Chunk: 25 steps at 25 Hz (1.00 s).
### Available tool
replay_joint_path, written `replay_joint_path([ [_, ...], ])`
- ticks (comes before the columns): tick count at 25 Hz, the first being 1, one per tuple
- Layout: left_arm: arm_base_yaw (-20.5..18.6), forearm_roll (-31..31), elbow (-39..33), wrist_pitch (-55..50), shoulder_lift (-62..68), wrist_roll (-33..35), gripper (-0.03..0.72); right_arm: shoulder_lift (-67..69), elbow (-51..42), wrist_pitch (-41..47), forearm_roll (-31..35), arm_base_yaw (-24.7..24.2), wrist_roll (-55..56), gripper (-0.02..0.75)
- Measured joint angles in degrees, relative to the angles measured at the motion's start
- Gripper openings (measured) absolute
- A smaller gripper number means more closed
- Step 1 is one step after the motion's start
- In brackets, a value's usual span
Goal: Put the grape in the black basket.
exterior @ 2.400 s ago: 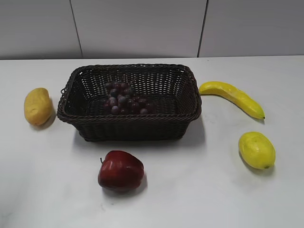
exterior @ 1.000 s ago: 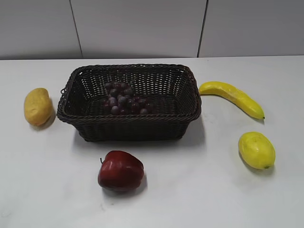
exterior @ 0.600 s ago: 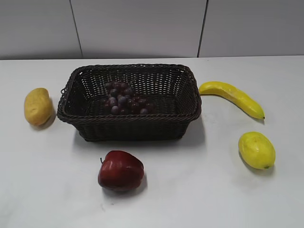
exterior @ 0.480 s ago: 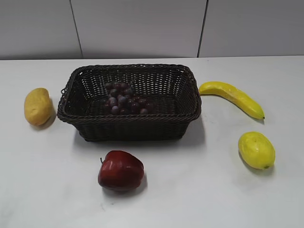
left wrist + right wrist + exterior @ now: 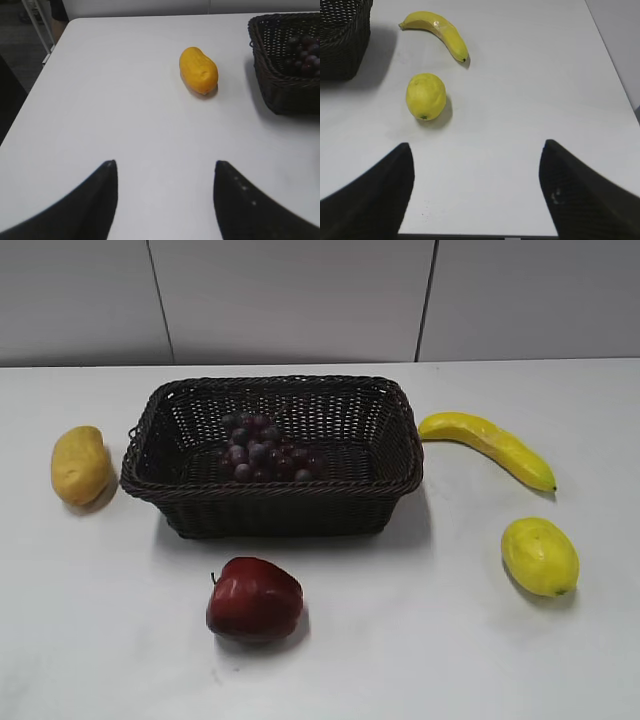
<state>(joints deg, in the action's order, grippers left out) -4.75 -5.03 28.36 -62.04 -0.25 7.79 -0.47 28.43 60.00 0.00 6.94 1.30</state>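
Exterior view shows the grape (image 5: 264, 449) lying inside the black basket (image 5: 270, 498); the left gripper (image 5: 165, 192) and right gripper (image 5: 476, 187) both gape, empty.

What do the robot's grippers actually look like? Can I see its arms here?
Only the finger ends show, in the wrist views. The left gripper has two black, matte fingers that broaden toward the camera and taper to rounded tips. The right gripper looks the same, with a fine dotted texture on its inner faces. No arms, cables or markings are visible.
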Motion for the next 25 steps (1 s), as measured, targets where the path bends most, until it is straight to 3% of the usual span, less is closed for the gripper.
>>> replay_joint_path([
  [14, 0.79, 0.0, 0.0, 0.0, 0.0, 0.0, 0.493, 0.0, 0.0, 0.0, 0.0, 0.0, 0.0, 0.59],
  [25, 0.79, 0.0, 0.0, 0.0, 0.0, 0.0, 0.481, 0.0, 0.0, 0.0, 0.0, 0.0, 0.0, 0.59],
])
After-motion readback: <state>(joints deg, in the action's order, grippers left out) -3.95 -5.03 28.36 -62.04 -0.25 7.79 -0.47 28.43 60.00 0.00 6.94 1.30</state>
